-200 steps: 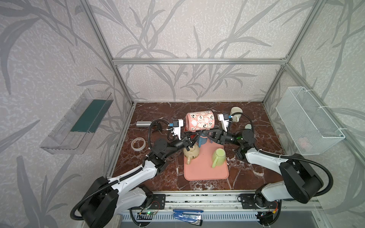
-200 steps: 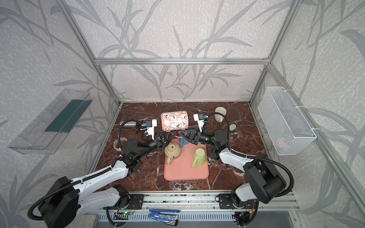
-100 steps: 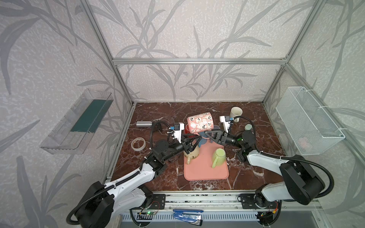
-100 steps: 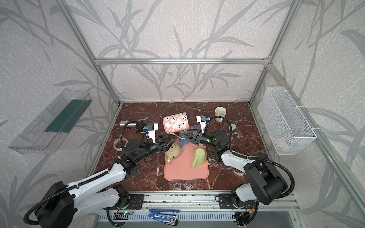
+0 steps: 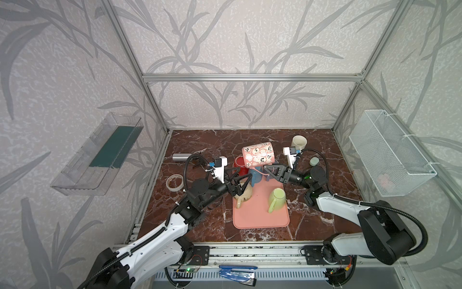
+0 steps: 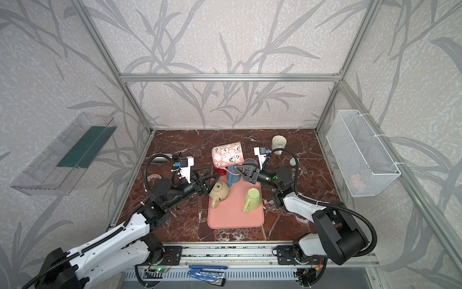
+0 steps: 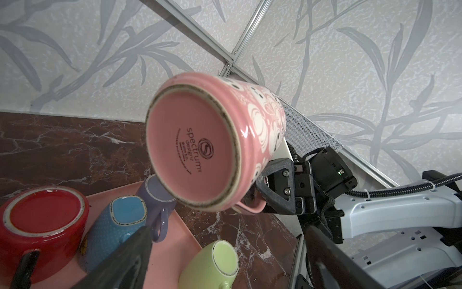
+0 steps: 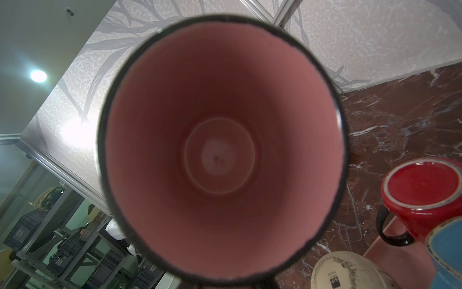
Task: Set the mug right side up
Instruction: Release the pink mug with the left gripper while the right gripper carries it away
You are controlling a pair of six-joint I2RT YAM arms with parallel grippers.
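The pink mug (image 5: 258, 156) (image 6: 227, 157) with white smiley faces hangs in the air over the back of the tray, nearly on its side, mouth toward the right arm. My right gripper (image 5: 269, 170) (image 6: 240, 170) is shut on its handle; the left wrist view shows those fingers (image 7: 275, 185) at the handle and the mug's base (image 7: 192, 150). The right wrist view looks straight into the mug's pink inside (image 8: 220, 150). My left gripper (image 5: 242, 175) (image 6: 213, 174) stands open and empty, below and left of the mug, above a beige mug (image 5: 243, 194).
A pink tray (image 5: 261, 220) carries upside-down red (image 5: 239, 166), blue (image 5: 256, 177), beige and green (image 5: 276, 199) mugs. A cream cup (image 5: 299, 142), grey lid (image 5: 313, 162), tape roll (image 5: 175, 182) and silver cylinder (image 5: 180, 157) lie around. A wire basket (image 5: 390, 155) hangs right.
My left gripper has let go of the pink mug's handle, opened wide and drawn back and down. The right gripper keeps the mug, which has tipped slightly.
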